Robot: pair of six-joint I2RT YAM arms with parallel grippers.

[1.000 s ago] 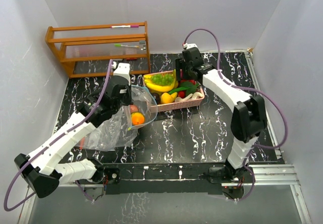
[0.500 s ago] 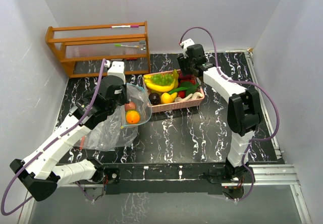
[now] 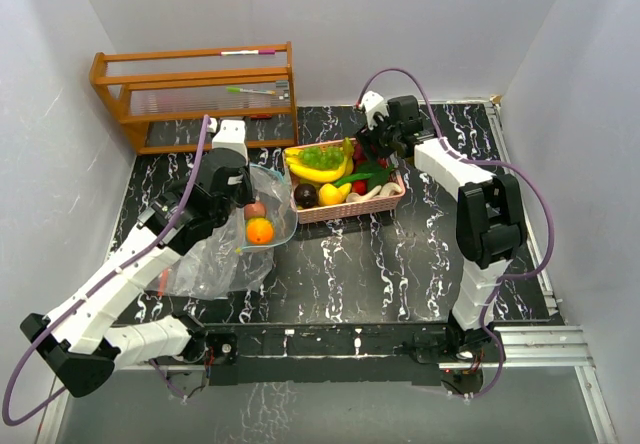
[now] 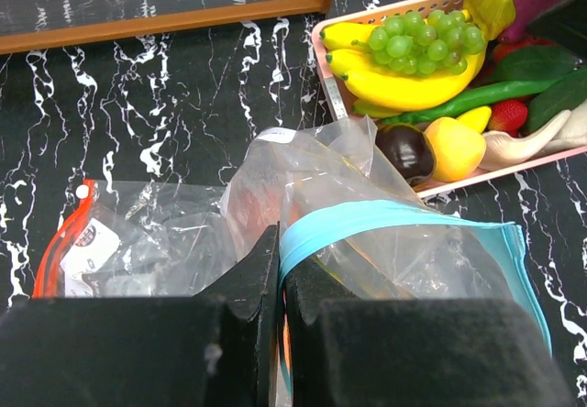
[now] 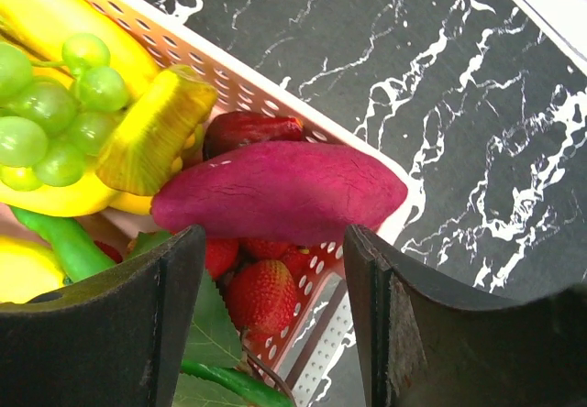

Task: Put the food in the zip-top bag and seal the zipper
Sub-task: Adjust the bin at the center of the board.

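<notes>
Right wrist: holds right gripper (image 5: pixel 271 237) apart above sweet potato (image 5: pixel 275 192) in pink tray (image 3: pixel 345 207). Clamps left gripper (image 4: pixel 280 251) on zip-top bag (image 4: pixel 385 216) beside tray.

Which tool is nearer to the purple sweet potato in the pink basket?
Right. The right tool hangs open directly above the sweet potato; the left tool is shut on the bag rim, beside the basket.
</notes>
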